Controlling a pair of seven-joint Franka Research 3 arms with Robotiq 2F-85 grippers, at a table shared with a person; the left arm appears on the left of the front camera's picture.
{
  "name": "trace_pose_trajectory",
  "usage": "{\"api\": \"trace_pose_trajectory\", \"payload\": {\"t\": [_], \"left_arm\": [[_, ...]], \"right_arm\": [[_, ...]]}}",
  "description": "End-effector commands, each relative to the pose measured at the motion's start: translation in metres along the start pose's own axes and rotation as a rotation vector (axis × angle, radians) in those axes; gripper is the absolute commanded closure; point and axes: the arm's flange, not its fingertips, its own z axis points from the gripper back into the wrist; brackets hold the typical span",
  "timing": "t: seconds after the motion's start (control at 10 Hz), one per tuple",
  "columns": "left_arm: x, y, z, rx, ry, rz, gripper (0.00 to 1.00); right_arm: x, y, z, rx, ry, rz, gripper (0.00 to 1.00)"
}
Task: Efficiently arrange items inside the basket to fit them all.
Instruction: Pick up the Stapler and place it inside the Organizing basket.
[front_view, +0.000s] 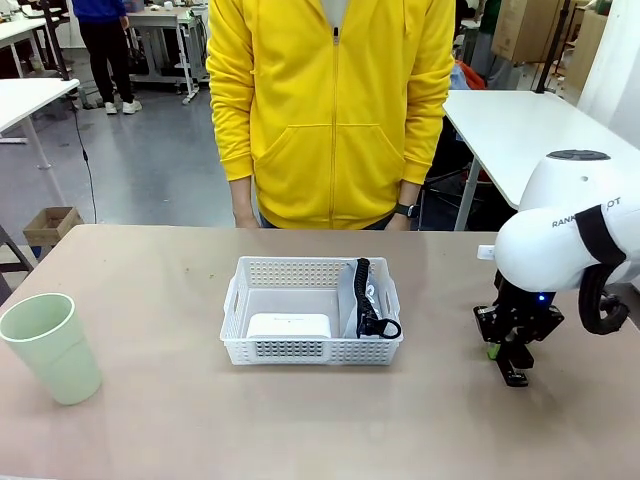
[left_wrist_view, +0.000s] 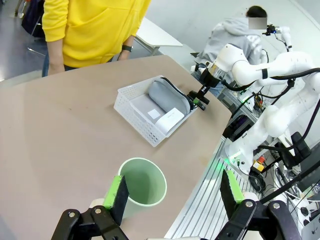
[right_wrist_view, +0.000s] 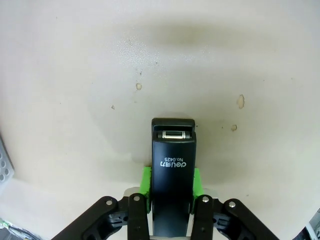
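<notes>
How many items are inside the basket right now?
2. The white screen device lies near-left in the basket; the grey pouch stands along its right wall. Something small could be hidden beneath them.

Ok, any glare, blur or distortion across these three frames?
Front view: evenly lit and sharp, soft shadow by the basket. Left wrist view: wide-angle bending curves the table edge; cup crisp. Right wrist view: pale glare on the table beyond the stapler.

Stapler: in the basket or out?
Out. The right gripper is shut on the stapler over bare table, well apart from the basket.
</notes>
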Motion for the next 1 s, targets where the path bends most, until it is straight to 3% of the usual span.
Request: {"api": "trace_pose_trajectory", "payload": {"t": [0.0, 0.4, 0.5, 0.7, 0.8, 0.9], "left_arm": [[0.002, -0.002, 0.000, -0.011, -0.015, -0.020, 0.03], [0.002, -0.002, 0.000, -0.011, -0.015, -0.020, 0.03], [0.002, -0.002, 0.000, -0.011, -0.015, -0.020, 0.03], [0.002, -0.002, 0.000, -0.011, -0.015, -0.020, 0.03], [0.002, -0.002, 0.000, -0.011, -0.015, -0.020, 0.03], [0.002, -0.002, 0.000, -0.011, -0.015, -0.020, 0.03]], "right_arm": [[-0.021, 0.001, -0.010, -0.018, -0.034, 0.065, 1.00], [-0.051, 0.045, 0.113, -0.083, -0.325, 0.499, 1.00], [-0.060, 0.051, 0.128, -0.086, -0.344, 0.612, 1.00], [-0.070, 0.043, 0.140, 0.047, -0.311, 0.954, 1.00], [-0.068, 0.031, 0.137, 0.083, -0.295, 0.952, 1.00], [-0.064, 0.022, 0.131, 0.103, -0.287, 0.843, 1.00]]}}
